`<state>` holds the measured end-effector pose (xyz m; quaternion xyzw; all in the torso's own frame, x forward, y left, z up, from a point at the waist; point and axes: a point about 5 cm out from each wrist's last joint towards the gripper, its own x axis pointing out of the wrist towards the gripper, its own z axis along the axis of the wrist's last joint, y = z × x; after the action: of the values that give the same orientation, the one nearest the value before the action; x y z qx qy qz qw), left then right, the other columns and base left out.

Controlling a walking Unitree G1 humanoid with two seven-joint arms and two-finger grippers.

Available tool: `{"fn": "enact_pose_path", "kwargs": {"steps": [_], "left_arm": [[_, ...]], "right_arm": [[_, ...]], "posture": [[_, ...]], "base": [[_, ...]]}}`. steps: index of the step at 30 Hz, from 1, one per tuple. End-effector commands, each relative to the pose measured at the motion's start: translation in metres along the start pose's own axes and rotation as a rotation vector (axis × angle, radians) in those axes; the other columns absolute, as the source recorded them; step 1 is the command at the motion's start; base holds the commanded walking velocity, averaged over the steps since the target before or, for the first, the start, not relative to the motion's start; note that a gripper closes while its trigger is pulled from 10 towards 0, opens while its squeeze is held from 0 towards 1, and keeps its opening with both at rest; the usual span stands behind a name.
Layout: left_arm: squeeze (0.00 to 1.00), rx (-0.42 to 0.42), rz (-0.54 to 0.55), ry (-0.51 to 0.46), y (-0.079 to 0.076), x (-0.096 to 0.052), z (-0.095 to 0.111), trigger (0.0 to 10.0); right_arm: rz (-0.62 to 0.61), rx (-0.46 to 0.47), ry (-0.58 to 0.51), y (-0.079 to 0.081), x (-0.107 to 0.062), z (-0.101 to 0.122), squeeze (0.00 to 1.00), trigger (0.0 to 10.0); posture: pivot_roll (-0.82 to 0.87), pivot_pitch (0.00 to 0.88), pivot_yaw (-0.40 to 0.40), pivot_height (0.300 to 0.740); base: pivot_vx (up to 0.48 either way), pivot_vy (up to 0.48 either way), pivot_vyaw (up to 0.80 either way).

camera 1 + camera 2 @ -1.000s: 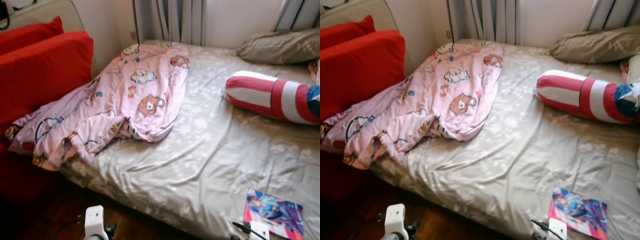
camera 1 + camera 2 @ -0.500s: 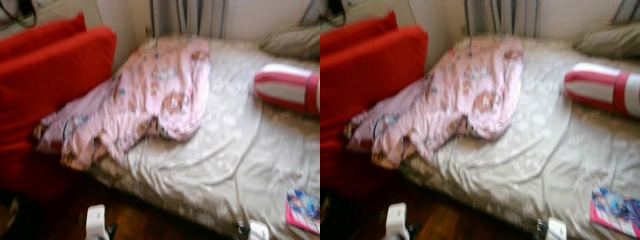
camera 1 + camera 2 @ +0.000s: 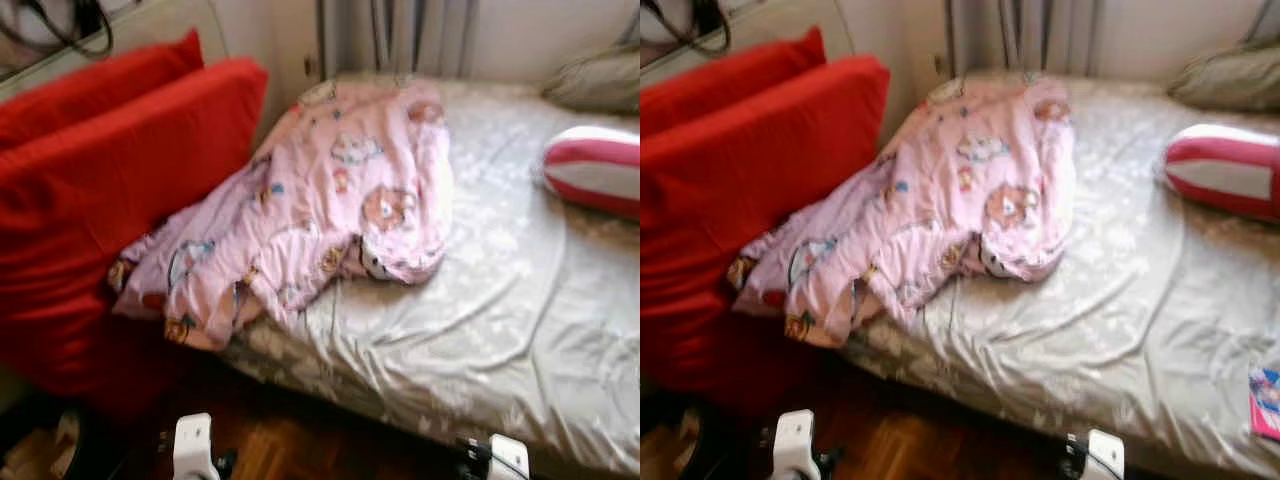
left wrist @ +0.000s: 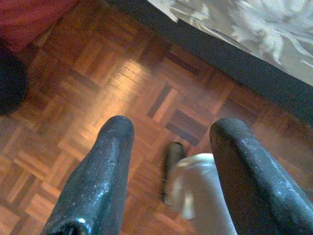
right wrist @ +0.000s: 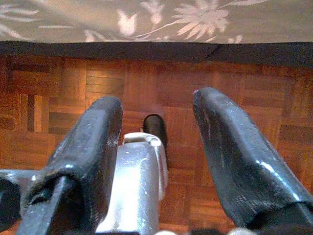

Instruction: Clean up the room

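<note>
Left gripper (image 4: 168,134) and right gripper (image 5: 156,105) hanging low over parquet floor (image 4: 73,98), both spread wide and empty, grey bed (image 3: 480,330) ahead, pink blanket (image 3: 320,220) crumpled across its left side against red cushions (image 3: 110,190), striped bolster (image 3: 595,170) far right

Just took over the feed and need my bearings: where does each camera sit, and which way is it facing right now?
Left eye view: head camera, looking forward and down at the crumpled pink cartoon-print blanket on the grey floral-sheeted bed; both arms' white ends at the bottom edge.
Right eye view: the same scene; red cushions at left.
Left wrist view: faces down at the brown parquet floor past the open left gripper.
Right wrist view: faces the floor and bed edge past the open right gripper.
Both wrist views share floor and sheet.
</note>
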<state>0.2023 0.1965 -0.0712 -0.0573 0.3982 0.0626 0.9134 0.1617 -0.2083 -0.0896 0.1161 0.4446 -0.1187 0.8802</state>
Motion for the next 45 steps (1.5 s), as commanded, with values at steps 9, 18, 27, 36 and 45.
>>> {"fn": "enact_pose_path", "kwargs": {"steps": [9,18,27,36,45], "left_arm": [[0.00,-0.001,0.035,0.023,0.0123,-0.0023,-0.0051,10.0],[0.00,0.013,0.036,0.020,0.0136,-0.0021,-0.0032,10.0],[0.00,0.005,0.031,0.024,0.0167,-0.0026,-0.0036,10.0],[0.00,-0.002,0.026,0.029,0.0182,-0.0031,-0.0048,10.0],[0.00,-0.002,0.017,0.040,0.0099,-0.0028,-0.0089,10.0]], "right_arm": [[0.029,0.007,0.017,0.0143,0.0013,-0.0030,0.00,10.0],[0.034,0.011,0.013,0.0149,0.0016,-0.0019,0.00,10.0],[0.042,0.011,0.010,0.0152,0.0016,-0.0014,0.00,10.0],[0.055,-0.007,0.005,0.0158,0.0016,-0.0006,0.00,10.0],[0.062,-0.005,0.002,0.0163,0.0016,-0.0005,0.00,10.0]], "posture": [[0.02,0.130,0.051,0.740],[0.02,0.136,0.051,0.740],[0.02,0.137,0.050,0.740],[0.03,0.136,0.049,0.740],[0.02,0.132,0.048,0.740]], "base": [[0.000,0.480,0.00],[0.000,0.332,0.00],[0.000,0.000,0.00],[0.119,0.000,0.00],[0.363,0.000,0.58]]}}
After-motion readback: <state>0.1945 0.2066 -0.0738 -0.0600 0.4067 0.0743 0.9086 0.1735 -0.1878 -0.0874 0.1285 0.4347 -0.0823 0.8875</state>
